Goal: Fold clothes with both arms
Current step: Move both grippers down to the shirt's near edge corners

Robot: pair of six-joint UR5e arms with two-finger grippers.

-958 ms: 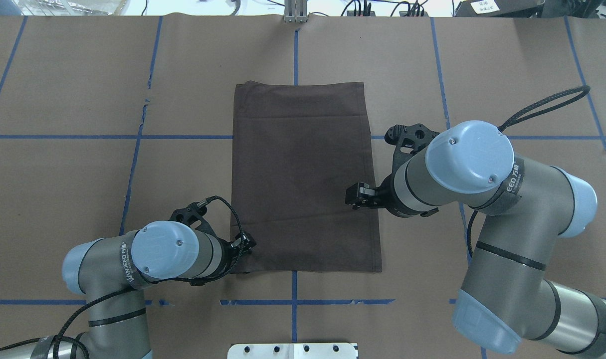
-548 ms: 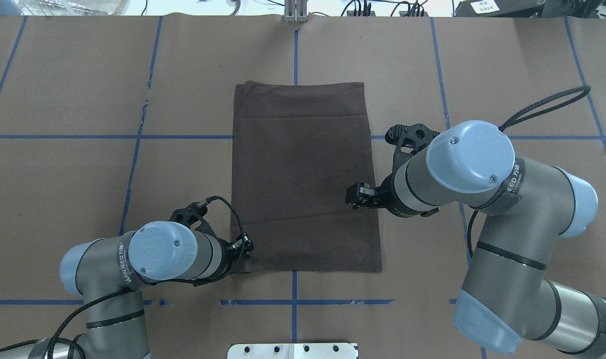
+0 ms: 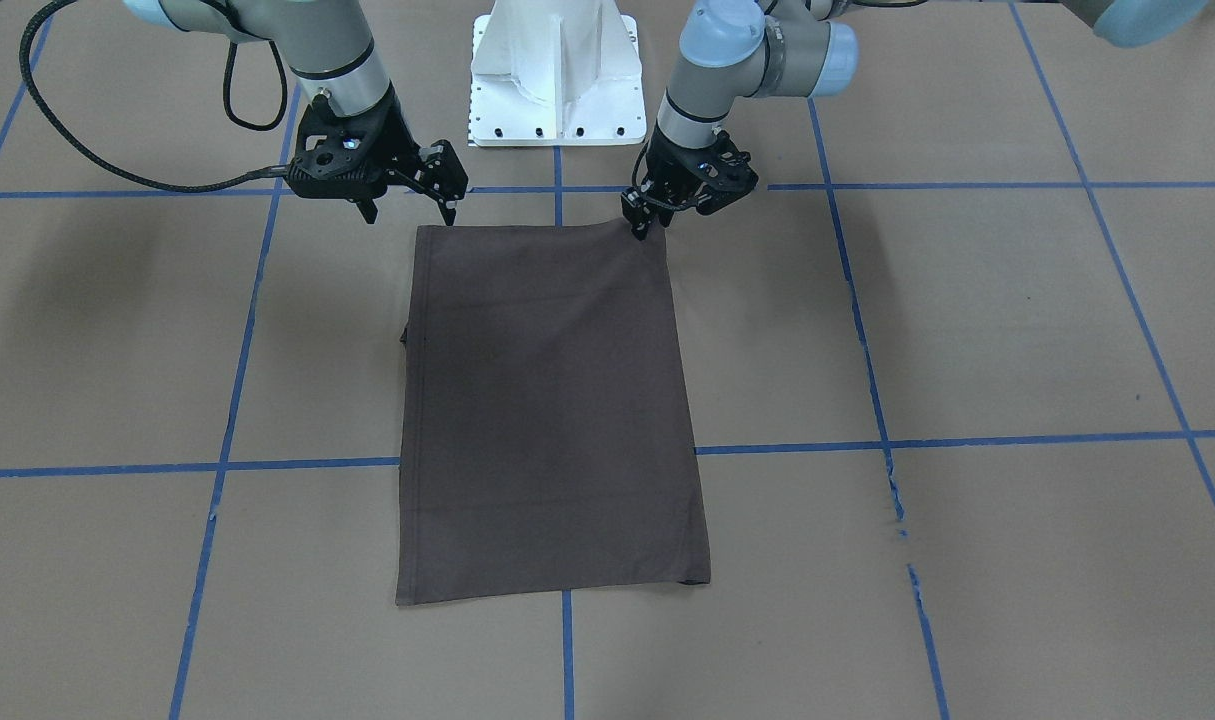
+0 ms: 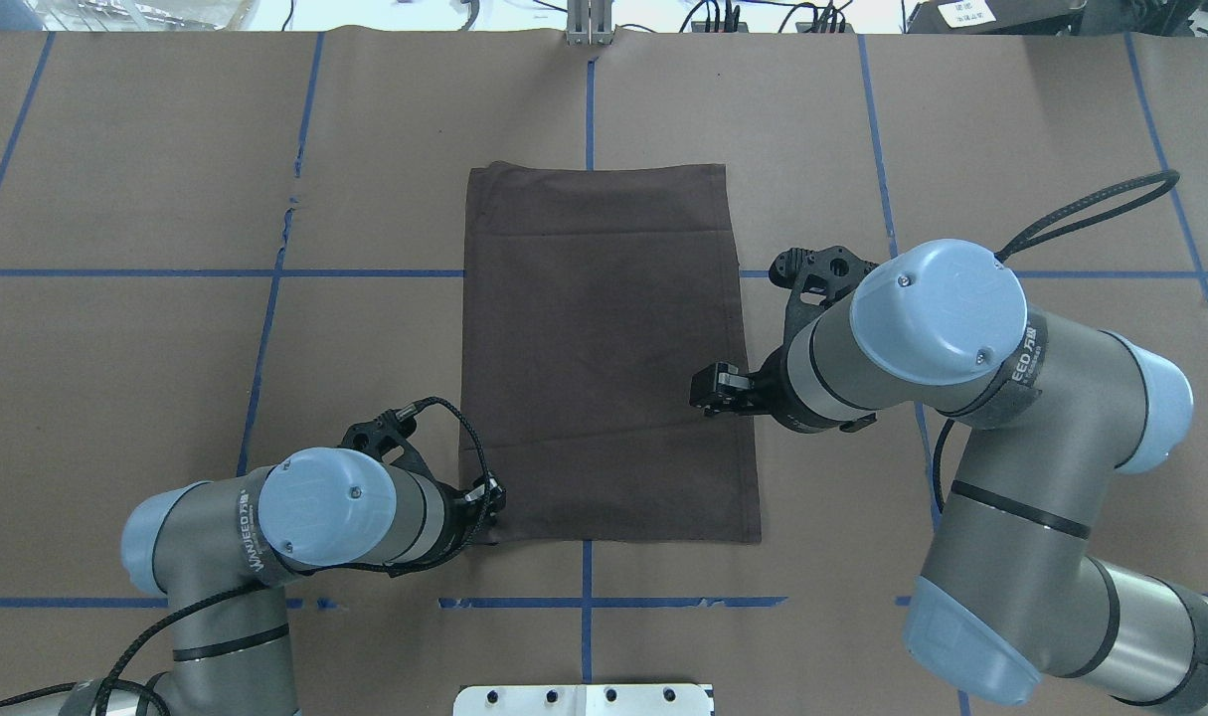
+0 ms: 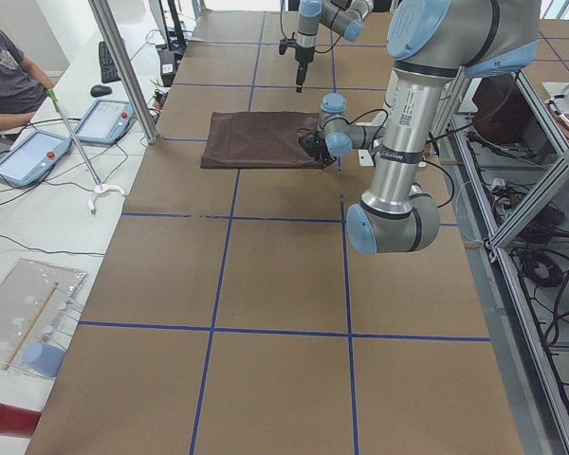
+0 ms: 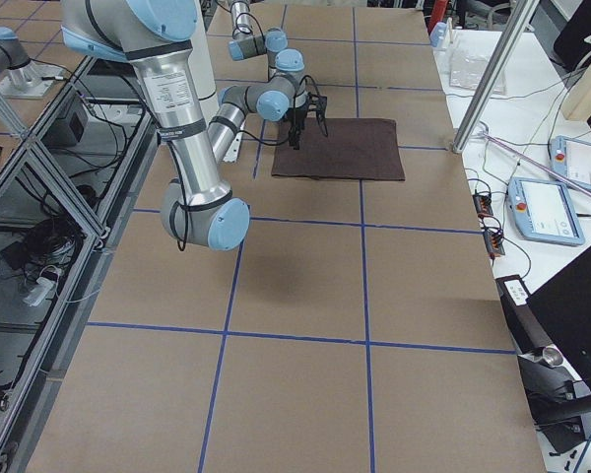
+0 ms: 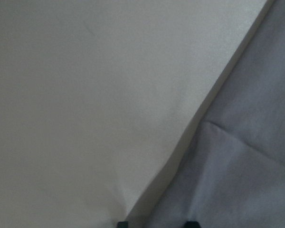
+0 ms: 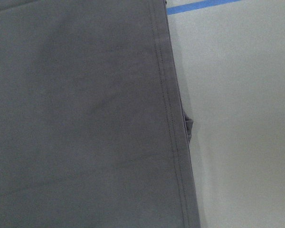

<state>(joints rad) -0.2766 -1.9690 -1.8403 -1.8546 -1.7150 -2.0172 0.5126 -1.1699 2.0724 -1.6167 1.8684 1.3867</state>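
The T-shirt [image 3: 552, 400] lies folded into a flat rectangle on the paper-covered table [image 3: 967, 330], its collar and sleeves hidden inside the fold. The left gripper [image 3: 639, 226] stands at the shirt's corner. Only its fingertips [image 7: 122, 223] show in the wrist view, slightly apart, with the cloth edge running between them and nothing gripped. The right gripper [image 3: 412, 216] hangs spread wide and empty. The shirt's side hem is below it, where a small tuck [image 8: 189, 124] pokes out.

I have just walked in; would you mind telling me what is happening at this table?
The robot is folding a dark T-shirt, already a flat rectangle on the table. The left end effector is low at its robot-side corner, jaws apart around the edge. The right end effector hangs open above its right edge.
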